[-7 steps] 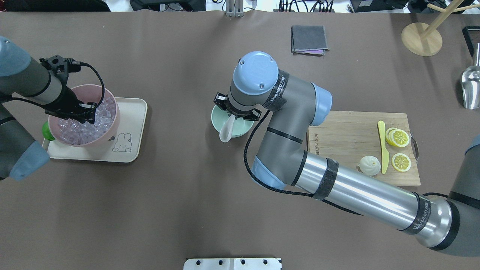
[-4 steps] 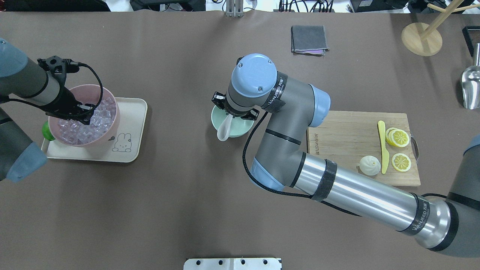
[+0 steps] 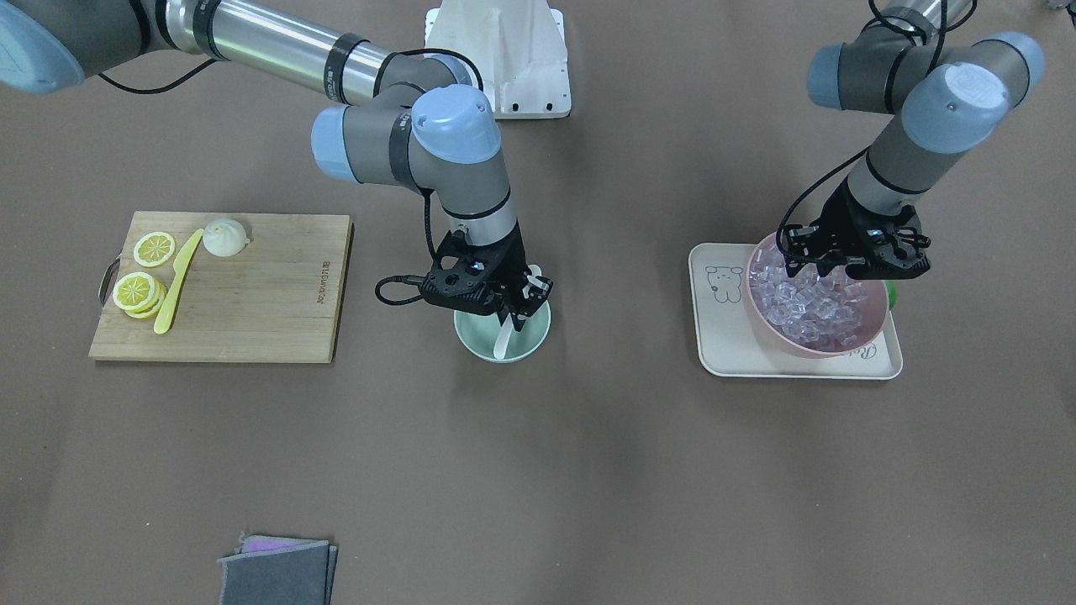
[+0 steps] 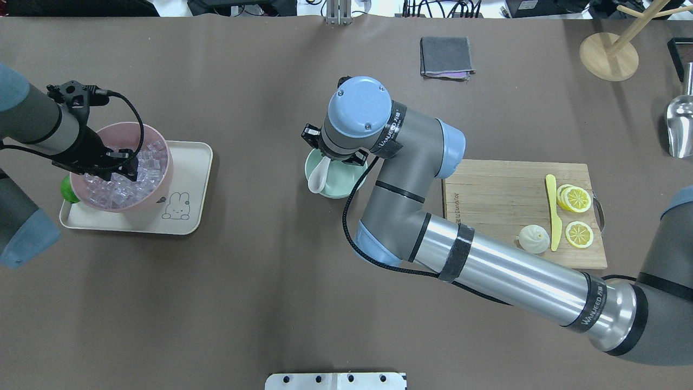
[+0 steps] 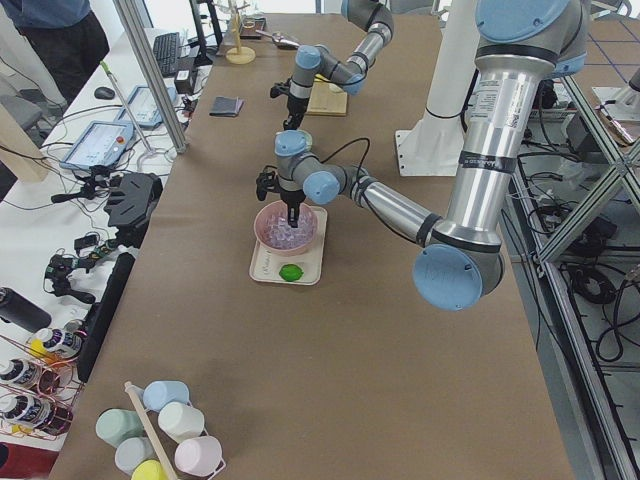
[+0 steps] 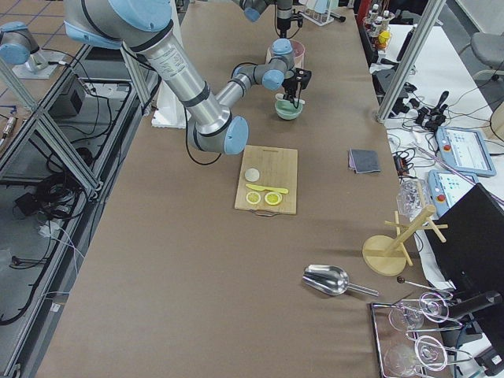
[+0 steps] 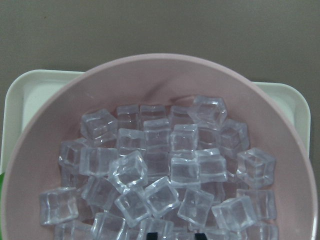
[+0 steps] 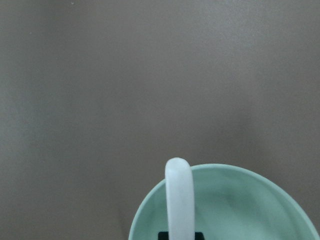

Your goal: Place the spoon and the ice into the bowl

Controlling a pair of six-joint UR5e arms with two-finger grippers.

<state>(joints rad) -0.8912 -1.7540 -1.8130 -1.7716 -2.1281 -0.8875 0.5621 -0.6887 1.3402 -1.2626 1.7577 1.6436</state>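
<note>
My right gripper [image 4: 331, 162] is shut on the white spoon [image 4: 316, 180] and holds it over the mint-green bowl [image 4: 344, 184]. The spoon's head lies at the bowl's left rim. In the right wrist view the spoon [image 8: 179, 200] runs from my gripper [image 8: 180, 235] across the bowl [image 8: 240, 200]. My left gripper [image 4: 116, 172] hovers over the pink bowl [image 4: 159, 135], which is full of clear ice cubes [image 7: 175, 150]. Its fingertips [image 7: 152, 235] stand close together above the ice.
The pink bowl sits on a cream tray [image 4: 189, 184] with a green lime [image 4: 67, 188] beside it. A cutting board [image 4: 503, 189] at the right carries a yellow knife [image 4: 552, 211], lemon slices [image 4: 576, 200] and a bun [image 4: 533, 238]. A grey cloth [image 4: 446, 57] lies at the back.
My right gripper has shifted left and back, bringing the spoon's head from outside the mint bowl's rim onto it. My left gripper has shifted slightly left over the pink bowl.
</note>
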